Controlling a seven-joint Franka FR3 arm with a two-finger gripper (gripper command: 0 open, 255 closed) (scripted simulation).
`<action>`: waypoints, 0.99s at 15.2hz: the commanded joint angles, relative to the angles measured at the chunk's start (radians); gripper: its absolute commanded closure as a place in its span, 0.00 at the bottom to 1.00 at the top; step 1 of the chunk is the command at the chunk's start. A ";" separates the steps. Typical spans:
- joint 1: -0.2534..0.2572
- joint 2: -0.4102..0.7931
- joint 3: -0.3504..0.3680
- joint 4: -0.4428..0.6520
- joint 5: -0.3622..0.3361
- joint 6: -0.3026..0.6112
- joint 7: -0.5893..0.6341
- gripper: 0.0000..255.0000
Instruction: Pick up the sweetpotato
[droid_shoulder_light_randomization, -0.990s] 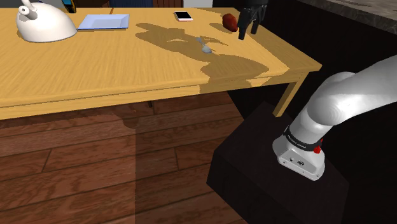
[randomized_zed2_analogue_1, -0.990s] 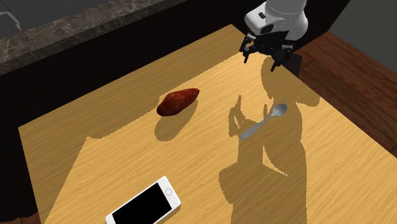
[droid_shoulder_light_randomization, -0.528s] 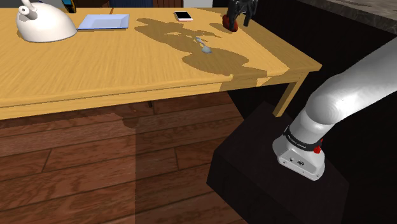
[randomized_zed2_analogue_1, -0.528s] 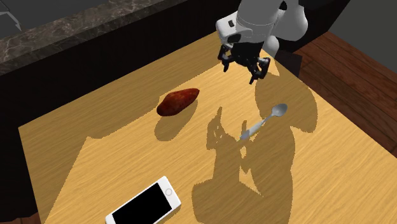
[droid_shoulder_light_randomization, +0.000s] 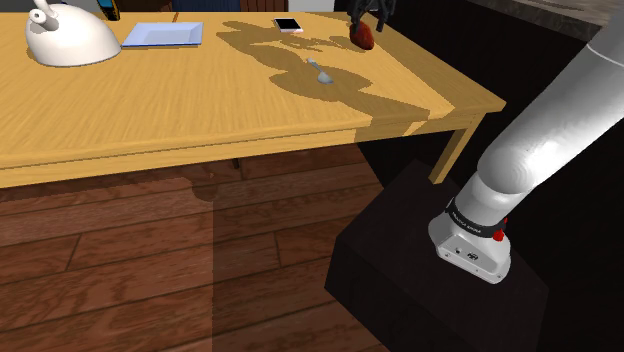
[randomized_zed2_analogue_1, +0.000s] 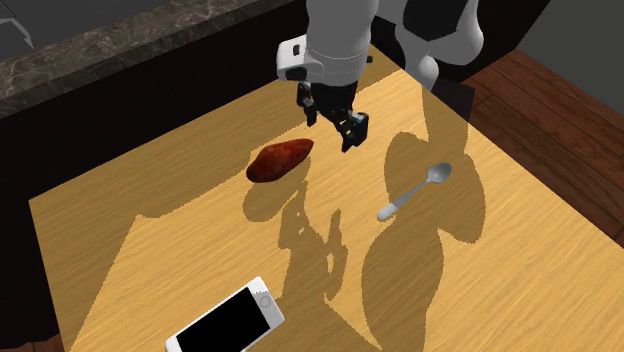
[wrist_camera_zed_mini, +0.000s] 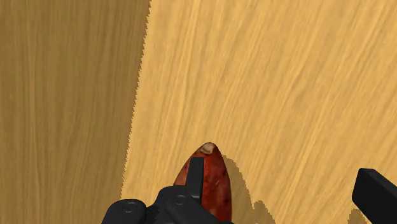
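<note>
Two risks for the sweetpotato (randomized_zed2_analogue_1: 280, 160): lowered as it stands, one finger of the gripper (randomized_zed2_analogue_1: 335, 128) would probably land on top of it and shove or roll it instead of straddling it. A grip closed near a tapered end could also let it slip out.
Phone (randomized_zed2_analogue_1: 225, 320): at the second exterior view's lower left, well apart from the work and no hazard.
Sweetpotato position: dark red, lying flat on the table (randomized_zed2_analogue_1: 520, 280), just left of the gripper in the second exterior view.
Gripper state: fingers wide apart, holding nothing, hanging above the table.
Sweetpotato against gripper: in the wrist view it lies beneath one finger, off to one side of the gap, with bare table between the fingers. A sideways shift looks needed before descending.
Spoon (randomized_zed2_analogue_1: 415, 190): right of the gripper, near but apart, and unlikely to interfere.
</note>
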 joint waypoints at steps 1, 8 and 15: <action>-0.013 0.064 -0.014 0.073 0.008 -0.003 0.019 0.00; -0.055 0.227 -0.054 0.262 0.039 -0.016 0.051 0.00; -0.054 0.222 -0.053 0.168 0.039 0.073 0.049 0.00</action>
